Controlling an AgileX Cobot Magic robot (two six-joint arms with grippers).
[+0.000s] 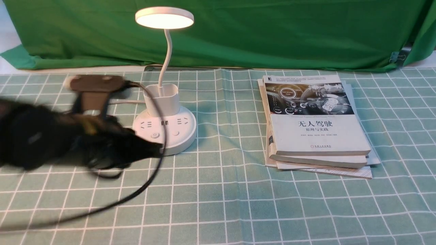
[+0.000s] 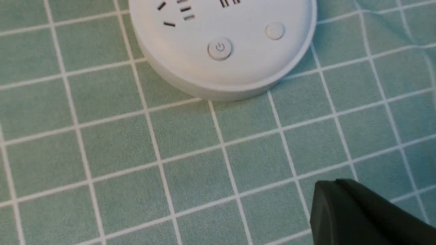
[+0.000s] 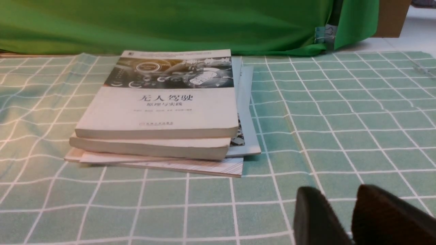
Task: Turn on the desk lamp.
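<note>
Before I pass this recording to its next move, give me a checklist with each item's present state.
- Desk lamp lit: ok, its disc glows.
- Lamp base flat on the cloth: ok.
- Left gripper holding nothing: ok, its fingers look closed together with nothing between them.
- Right gripper away from the books: ok, a strip of cloth shows between.
- Power button free of the gripper: ok.
- Which button lit the lamp: cannot tell.

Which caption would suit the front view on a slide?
Desk lamp lit, left arm beside its base, stacked books to the right.
</note>
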